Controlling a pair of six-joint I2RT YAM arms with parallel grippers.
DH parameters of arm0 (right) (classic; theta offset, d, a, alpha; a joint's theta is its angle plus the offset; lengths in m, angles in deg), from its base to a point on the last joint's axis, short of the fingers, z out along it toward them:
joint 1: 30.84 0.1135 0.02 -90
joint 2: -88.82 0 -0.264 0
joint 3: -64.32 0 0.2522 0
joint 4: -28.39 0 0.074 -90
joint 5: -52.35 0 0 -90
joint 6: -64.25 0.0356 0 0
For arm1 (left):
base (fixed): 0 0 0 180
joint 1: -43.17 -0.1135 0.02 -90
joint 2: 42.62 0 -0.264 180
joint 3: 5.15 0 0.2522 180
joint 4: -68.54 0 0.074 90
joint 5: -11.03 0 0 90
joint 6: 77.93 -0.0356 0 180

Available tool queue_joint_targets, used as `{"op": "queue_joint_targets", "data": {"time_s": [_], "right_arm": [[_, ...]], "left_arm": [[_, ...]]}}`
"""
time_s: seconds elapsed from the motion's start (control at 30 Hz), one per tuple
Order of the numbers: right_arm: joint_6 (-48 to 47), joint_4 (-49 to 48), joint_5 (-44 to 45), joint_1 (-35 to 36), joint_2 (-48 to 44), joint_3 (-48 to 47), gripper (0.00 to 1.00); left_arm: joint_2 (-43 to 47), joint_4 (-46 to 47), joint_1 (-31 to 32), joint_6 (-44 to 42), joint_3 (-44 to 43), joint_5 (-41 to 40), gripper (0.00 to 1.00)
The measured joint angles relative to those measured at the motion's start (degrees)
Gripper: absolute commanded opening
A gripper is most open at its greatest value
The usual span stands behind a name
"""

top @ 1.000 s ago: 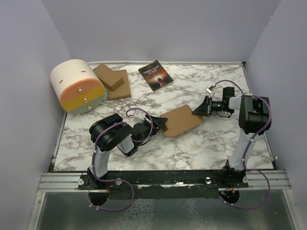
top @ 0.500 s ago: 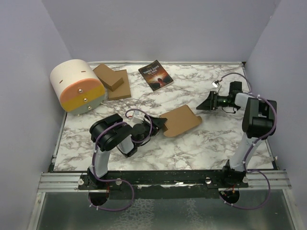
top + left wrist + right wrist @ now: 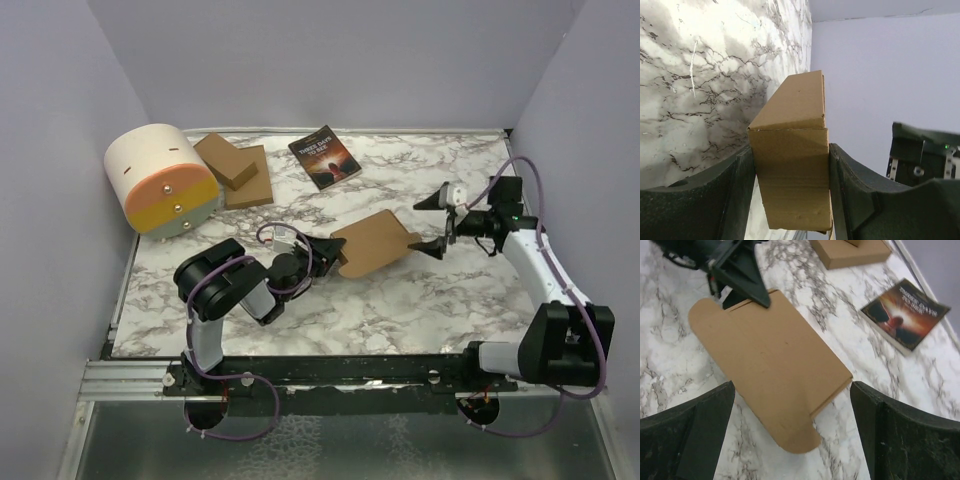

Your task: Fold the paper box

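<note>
- Starting with the biggest thing, the marble table (image 3: 430,300) carries the paper box (image 3: 375,243) near its middle, between my two arms.
- That box is thin brown cardboard, partly folded along its creases. I judge it light, stiff across each panel and willing to bend only where it is scored. Its smooth face could skate on the marble if I push it without a hold, and a hard pinch would dent it.
- My left gripper (image 3: 332,256) is clamped on the box's left end. The left wrist view shows both fingers pressed against a folded section.
- My right gripper (image 3: 432,224) stands spread wide with nothing in it, just beside the box's right edge.
- The rounded flap (image 3: 800,432) at the free end is the smallest piece. I would take hold beside its crease, not at the flimsy tip, so the fold follows the score line.
</note>
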Motion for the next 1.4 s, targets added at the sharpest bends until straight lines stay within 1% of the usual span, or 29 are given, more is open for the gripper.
{"op": "queue_joint_targets", "data": {"time_s": [0.03, 0.13, 0.2, 0.33, 0.43, 0.6, 0.73, 0.83, 1.03, 1.13, 1.3, 1.4], "right_arm": [[-3.7, -0.8, 0.3, 2.1, -2.7, 2.7, 1.00], [-10.0, -3.0, 2.8, 8.7, -5.1, 6.6, 1.00], [-13.3, -6.7, 6.9, 15.0, -6.0, 9.8, 1.00], [-18.3, -13.3, 15.6, 24.0, -9.2, 17.0, 0.99], [-20.9, -18.1, 20.9, 26.9, -10.1, 20.1, 0.98], [-23.4, -30.0, 29.4, 29.5, -10.1, 27.1, 0.98], [-25.0, -38.0, 33.8, 32.0, -9.8, 31.0, 0.98], [-25.7, -44.4, 37.0, 33.6, -8.5, 33.0, 0.96], [-26.5, -53.9, 42.1, 35.3, -3.9, 33.5, 0.85], [-27.1, -57.7, 44.2, 35.8, -1.6, 33.9, 0.77], [-27.8, -60.7, 46.6, 36.5, 0.8, 34.2, 0.62], [-27.8, -61.1, 47.2, 36.7, 0.9, 34.2, 0.53]], "left_arm": [[0.3, -0.2, -0.1, 0.5, 0.0, 0.2, 0.46], [0.5, -1.7, -0.6, 2.2, -0.5, 1.0, 0.46], [0.5, -2.7, -0.9, 3.2, -0.8, 1.6, 0.46], [0.7, -3.9, -1.6, 5.2, -1.0, 2.6, 0.46], [0.9, -5.7, -2.3, 6.6, -1.2, 3.6, 0.46], [1.0, -7.9, -3.3, 8.9, -2.3, 5.3, 0.45], [1.3, -9.1, -4.1, 10.7, -2.4, 7.0, 0.45], [1.4, -9.3, -4.3, 11.6, -2.4, 7.9, 0.45], [1.6, -9.6, -4.6, 13.1, -2.4, 9.2, 0.45], [1.6, -9.5, -4.6, 13.6, -2.4, 9.8, 0.45], [1.6, -9.4, -4.6, 14.5, -2.4, 10.4, 0.45], [1.6, -9.1, -4.6, 15.0, -2.4, 10.6, 0.47]]}}
